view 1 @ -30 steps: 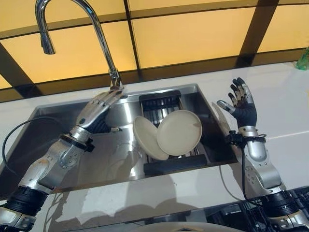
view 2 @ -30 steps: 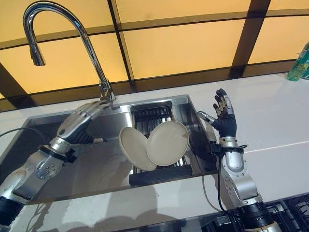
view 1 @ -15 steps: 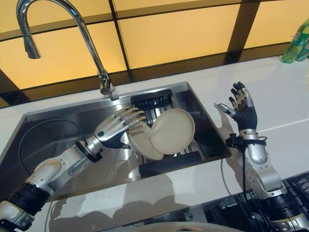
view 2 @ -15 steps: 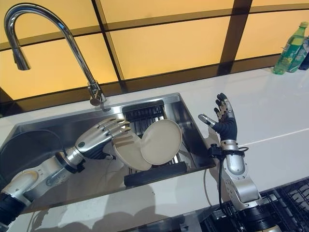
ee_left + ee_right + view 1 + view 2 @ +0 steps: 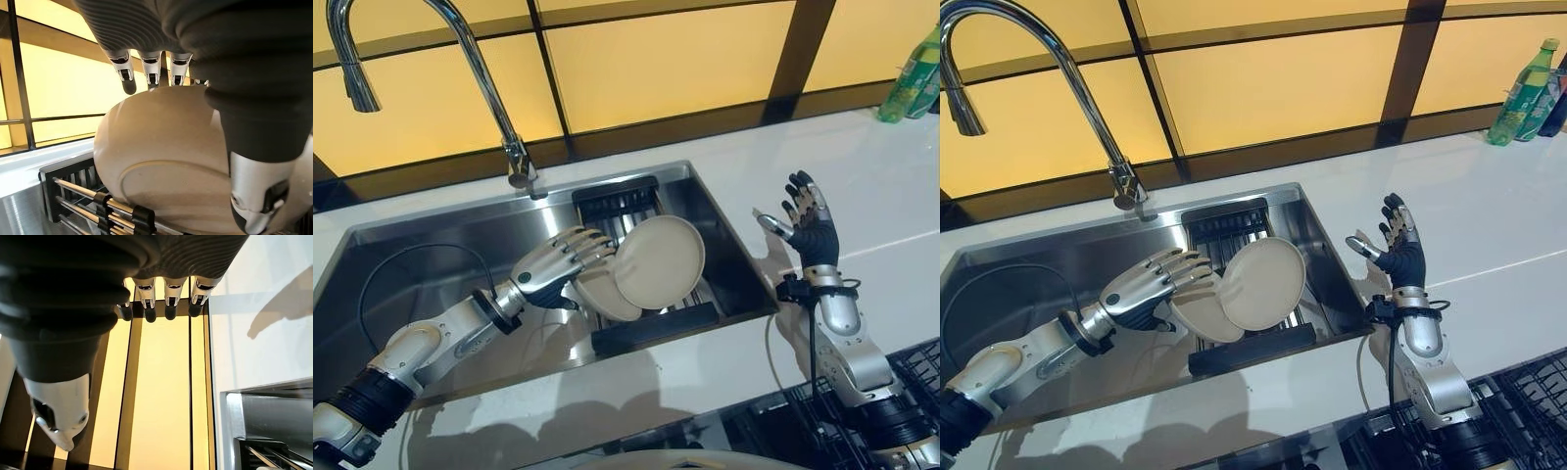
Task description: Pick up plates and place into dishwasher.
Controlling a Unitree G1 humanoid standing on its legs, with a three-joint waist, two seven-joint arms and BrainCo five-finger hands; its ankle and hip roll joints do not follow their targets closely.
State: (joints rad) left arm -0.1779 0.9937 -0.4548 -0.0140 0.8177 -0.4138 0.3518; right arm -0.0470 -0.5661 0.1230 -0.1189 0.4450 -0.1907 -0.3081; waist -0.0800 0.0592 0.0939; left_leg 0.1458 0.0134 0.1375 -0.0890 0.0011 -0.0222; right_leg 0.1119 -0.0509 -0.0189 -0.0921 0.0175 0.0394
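Two cream plates lean on edge in a black rack (image 5: 651, 328) inside the steel sink (image 5: 421, 255). The right plate (image 5: 658, 261) overlaps the left plate (image 5: 599, 296). My left hand (image 5: 553, 276) reaches in from the left, open. Its fingers (image 5: 128, 81) stretch over the top rim of the left plate (image 5: 161, 161), and its thumb (image 5: 254, 191) lies in front of the near face. My right hand (image 5: 813, 230) is raised over the counter to the right of the sink, open with spread fingers and holding nothing.
A tall curved faucet (image 5: 480, 78) rises behind the sink. White counter (image 5: 871, 186) surrounds the sink, with green bottles (image 5: 913, 86) at the far right. A dark wire dishwasher rack (image 5: 925, 362) shows at the lower right, below the counter edge.
My left hand has moved from the faucet base down and right to the left plate, its fingers now over the rim. The camera has shifted. The right hand stays raised.
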